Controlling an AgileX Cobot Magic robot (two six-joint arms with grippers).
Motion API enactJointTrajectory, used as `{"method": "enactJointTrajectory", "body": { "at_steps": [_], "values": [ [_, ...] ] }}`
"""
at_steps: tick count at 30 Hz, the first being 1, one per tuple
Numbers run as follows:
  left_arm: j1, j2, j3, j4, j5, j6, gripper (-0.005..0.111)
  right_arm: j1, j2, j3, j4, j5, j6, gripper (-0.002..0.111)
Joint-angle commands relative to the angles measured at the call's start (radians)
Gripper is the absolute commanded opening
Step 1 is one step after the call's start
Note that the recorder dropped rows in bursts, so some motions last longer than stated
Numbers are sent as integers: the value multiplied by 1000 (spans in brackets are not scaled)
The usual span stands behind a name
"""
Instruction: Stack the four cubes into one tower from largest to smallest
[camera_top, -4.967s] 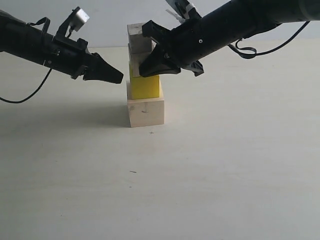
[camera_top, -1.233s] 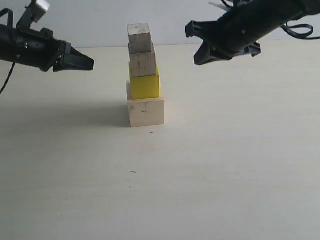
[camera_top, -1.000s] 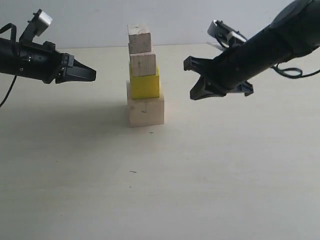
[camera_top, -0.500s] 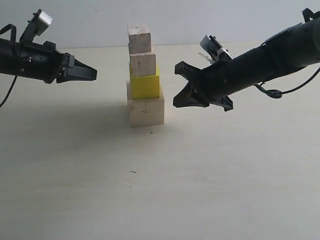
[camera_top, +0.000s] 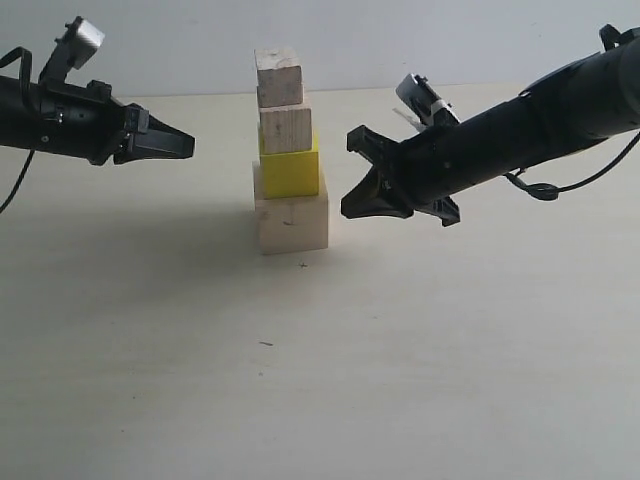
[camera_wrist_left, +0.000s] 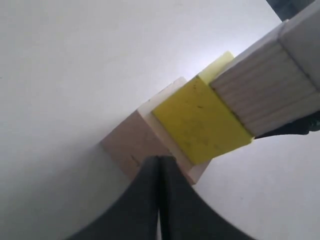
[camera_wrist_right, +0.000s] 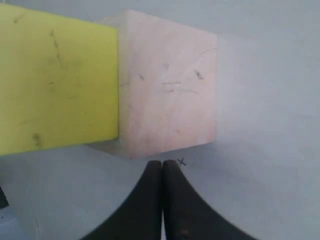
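The tower stands at mid-table: large wood cube (camera_top: 291, 222) on the table, yellow cube (camera_top: 290, 172), medium wood cube (camera_top: 286, 129), and the small wood cube (camera_top: 279, 76) on top, shifted slightly left. No gripper touches it. My left gripper (camera_top: 187, 148) hovers shut and empty to the left, level with the medium cube. My right gripper (camera_top: 362, 178) hangs to the right, level with the yellow and large cubes. Its wrist view shows the fingers (camera_wrist_right: 152, 172) pressed together before the large cube (camera_wrist_right: 167, 85) and yellow cube (camera_wrist_right: 55, 80). The left wrist view shows the yellow cube (camera_wrist_left: 200, 122).
The pale table (camera_top: 320, 380) stretches out in front of the tower, with a small pen cross (camera_top: 303, 265) just before the large cube and a short dark mark (camera_top: 265, 343) nearer the front. A cable (camera_top: 535, 188) loops under the right arm.
Both grippers drew back from the tower after the right one was in front of the medium cube. In the last second the right arm dropped lower and came in leftward; the left barely moved.
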Motion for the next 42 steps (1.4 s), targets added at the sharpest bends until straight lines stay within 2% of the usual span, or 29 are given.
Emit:
{"method": "enactJointTrajectory", "body": {
  "at_steps": [1, 16, 28, 42],
  "values": [
    [-3, -5, 3, -23, 5, 9, 0, 37, -2, 3, 9, -9, -24, 0],
    [-3, -5, 3, -23, 11, 9, 0, 50, -2, 3, 0, -37, -19, 0],
    [-3, -5, 3, -23, 11, 12, 0, 47, -2, 3, -10, -129, -13, 0],
    [-3, -5, 3, -23, 7, 15, 0, 55, -2, 3, 43, -146, -42, 0]
  ]
}}
